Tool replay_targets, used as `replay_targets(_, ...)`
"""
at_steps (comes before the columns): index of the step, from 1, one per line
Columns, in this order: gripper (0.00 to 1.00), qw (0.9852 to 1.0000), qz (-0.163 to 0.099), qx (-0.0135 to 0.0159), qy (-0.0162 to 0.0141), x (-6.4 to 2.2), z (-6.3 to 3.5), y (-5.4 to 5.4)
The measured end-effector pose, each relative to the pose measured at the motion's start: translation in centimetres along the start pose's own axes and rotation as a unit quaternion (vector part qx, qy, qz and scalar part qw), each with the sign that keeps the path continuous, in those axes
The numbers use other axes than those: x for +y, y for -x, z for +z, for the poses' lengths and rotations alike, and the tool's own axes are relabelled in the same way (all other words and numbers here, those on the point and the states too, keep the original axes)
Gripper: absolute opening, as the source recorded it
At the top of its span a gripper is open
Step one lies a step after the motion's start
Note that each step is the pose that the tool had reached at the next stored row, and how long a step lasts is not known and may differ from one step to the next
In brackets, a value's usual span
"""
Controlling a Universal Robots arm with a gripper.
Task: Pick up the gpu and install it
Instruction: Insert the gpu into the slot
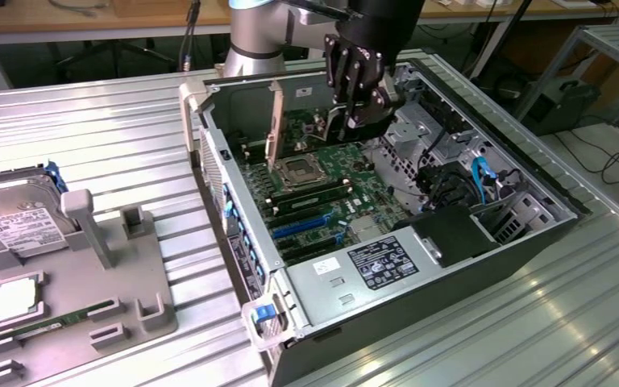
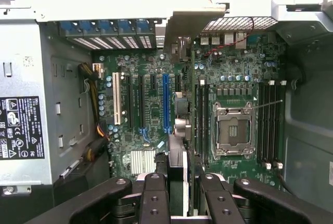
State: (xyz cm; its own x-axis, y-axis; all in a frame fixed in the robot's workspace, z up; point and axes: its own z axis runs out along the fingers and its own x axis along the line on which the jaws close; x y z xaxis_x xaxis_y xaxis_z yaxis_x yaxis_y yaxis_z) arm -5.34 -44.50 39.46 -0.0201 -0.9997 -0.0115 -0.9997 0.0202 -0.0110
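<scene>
Black claw (image 2: 177,195) fingers clamped the gpu (image 2: 177,156) edge-on above the motherboard (image 2: 151,104) inside the open computer case (image 1: 525,234); pickup was done, but the card had not been seated.

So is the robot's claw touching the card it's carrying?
Touching. In the wrist view the gripper has its two fingers pressed against either side of the gpu, which stands edge-on between them with no gap, above the motherboard.

Exterior view looks down from high at the open computer case (image 1: 396,242); wrist view peers close inside it
</scene>
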Motion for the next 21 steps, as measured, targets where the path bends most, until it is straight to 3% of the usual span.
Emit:
replay_targets(10, 0.28, 1.0, 0.0, -0.0047, 0.0001, -0.05, 0.62, -0.1)
replay_targets(21, 0.28, 1.0, 0.0, -0.0053, 0.0001, -0.06, 1.26, -0.2)
